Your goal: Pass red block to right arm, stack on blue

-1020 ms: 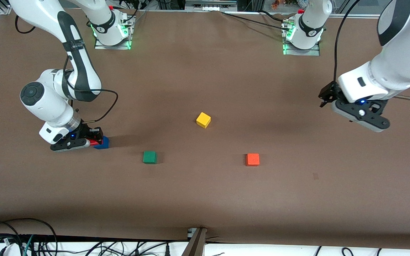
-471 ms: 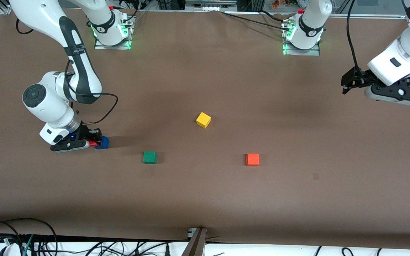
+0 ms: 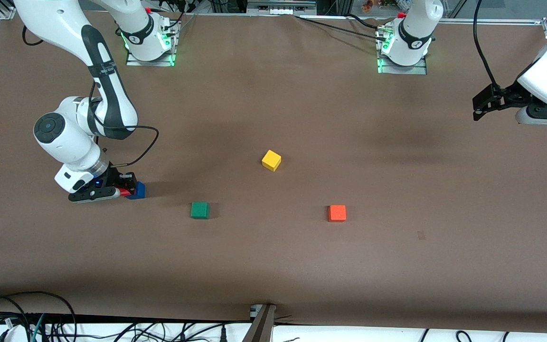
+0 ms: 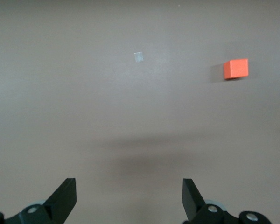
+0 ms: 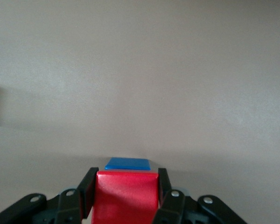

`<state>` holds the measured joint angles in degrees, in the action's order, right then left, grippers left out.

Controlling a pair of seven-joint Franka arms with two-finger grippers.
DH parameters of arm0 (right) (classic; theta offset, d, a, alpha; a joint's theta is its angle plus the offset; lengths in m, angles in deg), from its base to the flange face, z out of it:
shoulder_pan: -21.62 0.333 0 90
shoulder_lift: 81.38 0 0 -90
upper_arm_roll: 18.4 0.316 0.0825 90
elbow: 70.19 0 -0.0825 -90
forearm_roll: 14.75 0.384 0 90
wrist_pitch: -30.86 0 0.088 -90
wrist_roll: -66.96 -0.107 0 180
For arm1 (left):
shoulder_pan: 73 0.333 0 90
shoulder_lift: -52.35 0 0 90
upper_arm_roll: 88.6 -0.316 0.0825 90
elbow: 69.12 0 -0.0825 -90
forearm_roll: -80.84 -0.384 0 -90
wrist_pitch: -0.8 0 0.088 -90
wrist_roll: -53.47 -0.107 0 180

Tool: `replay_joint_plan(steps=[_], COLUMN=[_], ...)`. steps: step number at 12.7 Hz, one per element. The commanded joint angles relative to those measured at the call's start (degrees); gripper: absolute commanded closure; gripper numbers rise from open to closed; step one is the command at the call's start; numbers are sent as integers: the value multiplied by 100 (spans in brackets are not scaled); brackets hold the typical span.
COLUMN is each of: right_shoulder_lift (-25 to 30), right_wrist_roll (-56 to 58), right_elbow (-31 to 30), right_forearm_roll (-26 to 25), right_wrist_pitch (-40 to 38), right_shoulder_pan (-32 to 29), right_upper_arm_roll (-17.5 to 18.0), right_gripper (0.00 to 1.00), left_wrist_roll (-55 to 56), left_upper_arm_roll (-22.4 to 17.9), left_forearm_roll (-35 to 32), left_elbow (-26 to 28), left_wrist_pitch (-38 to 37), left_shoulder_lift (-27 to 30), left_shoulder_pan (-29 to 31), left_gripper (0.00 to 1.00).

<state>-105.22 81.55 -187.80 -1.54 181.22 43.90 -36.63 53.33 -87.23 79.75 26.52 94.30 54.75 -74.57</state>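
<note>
The right pincer [image 3: 122, 189] is low at the right arm's end of the counter [image 3: 273, 256], pinching the red block [image 3: 125, 192] between its two black fingers [image 5: 87, 191]. The wrist view shows the block filling the gap between those fingers, with the blue block [image 5: 127, 164] just past it and partly hidden by it. In the front view the blue block [image 3: 137, 190] touches the red one and sits on the brown surface; the red block seems to lie against its side and upper edge, though whether it rests squarely on top cannot be told from here.

The left pincer [image 3: 485, 101] hangs in the air over the left arm's end of the counter, well apart from every cube. Its fingers [image 4: 65, 199] are spread wide and hold nothing (the wrist view shows only bare counter between them).

Three other cubes lie on the counter. The yellow cube [image 3: 271, 160] sits near the middle, turned a little. The green cube [image 3: 200, 210] is nearer to the front camera than the yellow one and toward the right arm's end. The orange cube [image 3: 337, 213] is about as near to the camera as the green one, toward the left arm's end; it also shows in the left wrist view [image 4: 236, 69]. A small pale mark [image 4: 138, 57] lies on the counter near it.
</note>
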Motion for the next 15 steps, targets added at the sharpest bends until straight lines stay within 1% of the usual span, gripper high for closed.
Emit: replay_joint_plan(steps=[1, 4, 5, 6, 15], right_shoulder_lift=[63, 28, 28, 28, 2], right_wrist_roll=[-44, -132, -132, -132, -255], right_elbow=[-87, -87, -87, -87, -87], right_forearm_roll=[7, 16, 16, 16, 51], right_wrist_pitch=[107, 186, 204, 204, 221], right_shoulder_pan=[-21, -12, -12, -12, -12], right_upper_arm_roll=[21, 21, 30, 21, 39], right_gripper=[100, 100, 100, 100, 100], left_wrist_roll=[14, 31, 31, 40, 93], left_upper_arm_roll=[-14, -31, -14, 21, 65], left_forearm_roll=[320, 207, -107, -215, -190], left_elbow=[157, 139, 131, 113, 16], left_wrist_pitch=[142, 142, 142, 133, 45], left_shoulder_lift=[94, 77, 77, 59, -2], left_shoulder_pan=[262, 175, 87, 69, 33], left_gripper=[0, 0, 0, 0, 0])
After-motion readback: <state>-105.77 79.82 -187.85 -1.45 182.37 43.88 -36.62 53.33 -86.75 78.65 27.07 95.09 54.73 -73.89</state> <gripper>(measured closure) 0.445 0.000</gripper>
